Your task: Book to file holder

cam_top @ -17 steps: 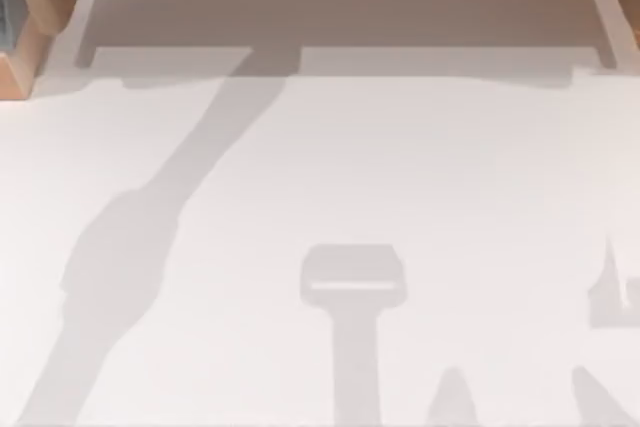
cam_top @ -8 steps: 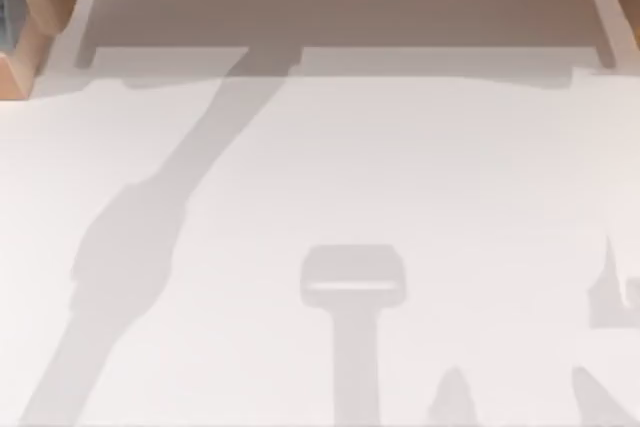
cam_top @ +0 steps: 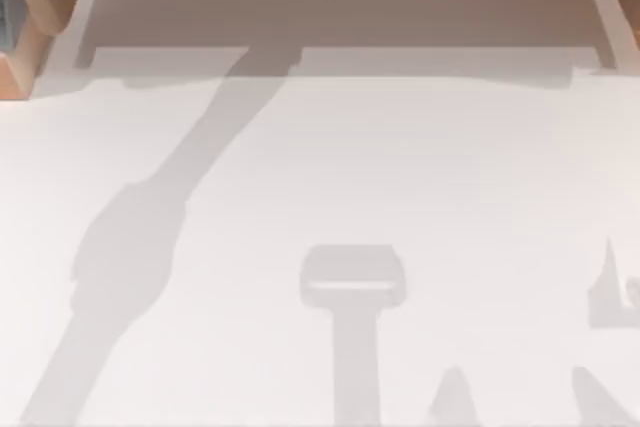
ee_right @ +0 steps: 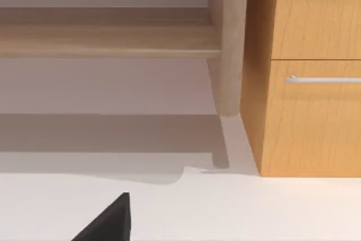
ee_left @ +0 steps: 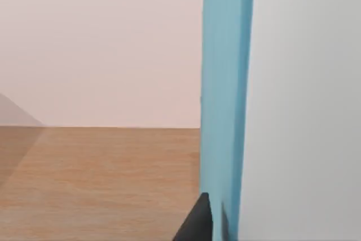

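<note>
Book: a blue-covered book [ee_left: 223, 100] is standing upright right in front of the left wrist camera, its pale face [ee_left: 304, 105] filling the side next to the blue strip; a wooden surface [ee_left: 96, 179] is lying beyond it.
Left gripper: one dark fingertip [ee_left: 197, 221] is sitting against the blue cover at its lower end; I cannot tell whether the jaws are pinching the book.
Right gripper: a dark fingertip [ee_right: 110, 221] is hanging over the white tabletop [ee_right: 254, 207], facing a wooden drawer unit [ee_right: 307, 71] and a table leg [ee_right: 228, 43]; finger spread cannot be told.
Top view: the white table [cam_top: 420, 167] is carrying arm shadows.
Handling: probably stiff, flat, moderately light, smooth-covered, so likely slippery.
Hold: best pinching across the two covers near the spine.
File holder: unlocated.
</note>
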